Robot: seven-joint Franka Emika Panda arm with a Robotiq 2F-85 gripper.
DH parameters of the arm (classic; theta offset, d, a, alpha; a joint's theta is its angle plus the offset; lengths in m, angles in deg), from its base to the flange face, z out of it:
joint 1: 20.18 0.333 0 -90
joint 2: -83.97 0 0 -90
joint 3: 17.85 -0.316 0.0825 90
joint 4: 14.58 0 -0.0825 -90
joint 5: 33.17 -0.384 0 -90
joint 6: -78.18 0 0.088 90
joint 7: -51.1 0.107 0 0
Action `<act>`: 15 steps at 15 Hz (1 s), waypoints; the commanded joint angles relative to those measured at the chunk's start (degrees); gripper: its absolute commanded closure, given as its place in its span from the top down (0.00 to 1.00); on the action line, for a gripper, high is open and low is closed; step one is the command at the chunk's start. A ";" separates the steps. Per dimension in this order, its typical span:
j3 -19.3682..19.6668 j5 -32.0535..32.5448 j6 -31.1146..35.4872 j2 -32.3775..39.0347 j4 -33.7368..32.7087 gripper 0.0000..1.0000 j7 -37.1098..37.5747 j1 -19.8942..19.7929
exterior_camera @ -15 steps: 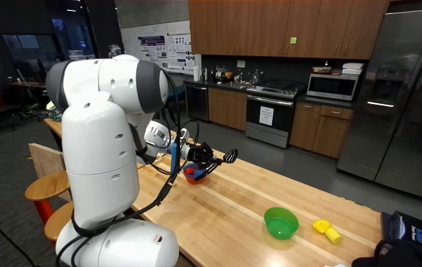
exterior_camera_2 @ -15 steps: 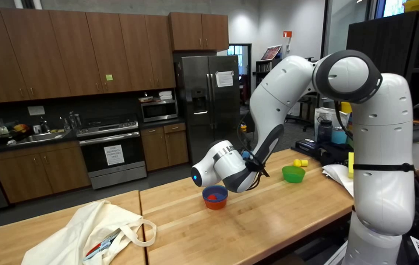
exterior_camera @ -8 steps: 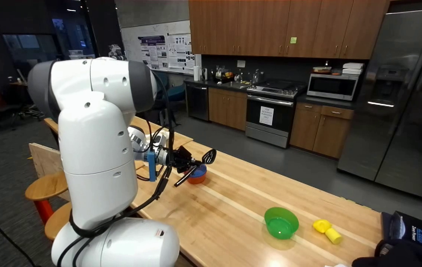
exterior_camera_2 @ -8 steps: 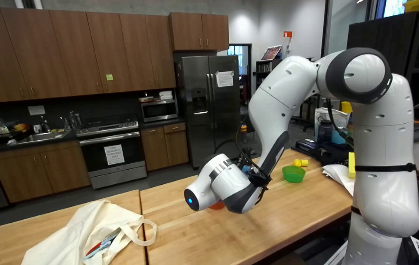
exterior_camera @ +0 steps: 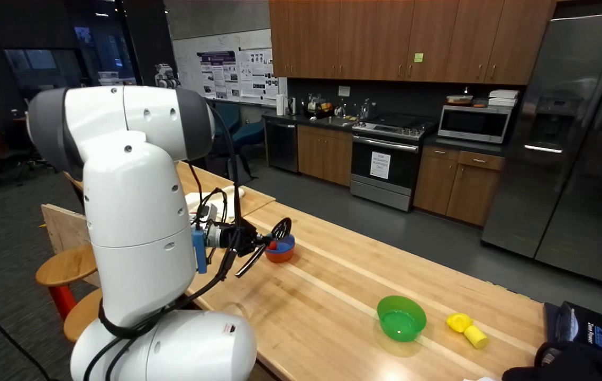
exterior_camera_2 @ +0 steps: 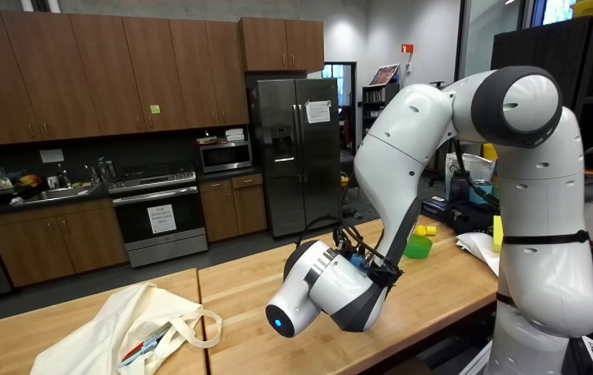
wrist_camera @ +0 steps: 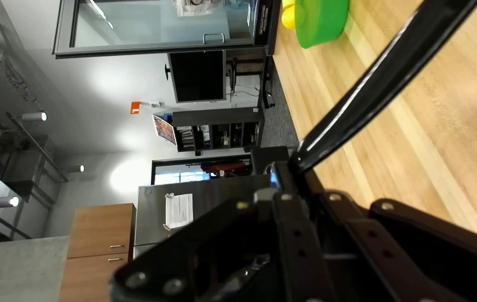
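My gripper (exterior_camera: 263, 241) is shut on a black slotted utensil. In an exterior view the utensil's slotted head (exterior_camera: 281, 229) points up and away, and its handle (exterior_camera: 249, 263) slants down toward the robot's side. Across the wrist view the black handle (wrist_camera: 372, 92) runs from the fingertips to the upper right. Partly behind the head in that exterior view is a blue bowl (exterior_camera: 286, 244) set in a red bowl (exterior_camera: 280, 257), with something red (exterior_camera: 273, 245) inside. Whether the utensil touches the bowl I cannot tell. The arm hides gripper, utensil and both these bowls in an exterior view.
A green bowl (exterior_camera: 401, 320) and a yellow object (exterior_camera: 467, 330) sit farther along the wooden table (exterior_camera: 333, 296). Beyond them are a dark box (exterior_camera: 597, 333) and black cloth. A cream tote bag (exterior_camera_2: 114, 333) lies on the adjoining table. Stools (exterior_camera: 65, 264) stand beside the table.
The gripper, still holding the utensil, has drawn back and lower toward the robot's side of the table. The wrist now covers the red and blue bowls in an exterior view.
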 commanded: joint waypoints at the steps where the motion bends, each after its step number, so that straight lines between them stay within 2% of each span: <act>1: -0.74 0.21 0.21 -0.38 1.85 0.02 0.80 0.61; 3: -0.78 0.56 0.83 -0.31 2.40 0.02 0.57 0.55; 7: 1.55 0.12 2.60 -0.89 1.33 0.02 6.73 -1.87; 11: 4.38 3.85 -5.13 0.23 -1.56 0.02 2.55 -3.83; 15: 5.05 4.52 -11.32 -0.50 -3.11 0.02 3.77 -4.60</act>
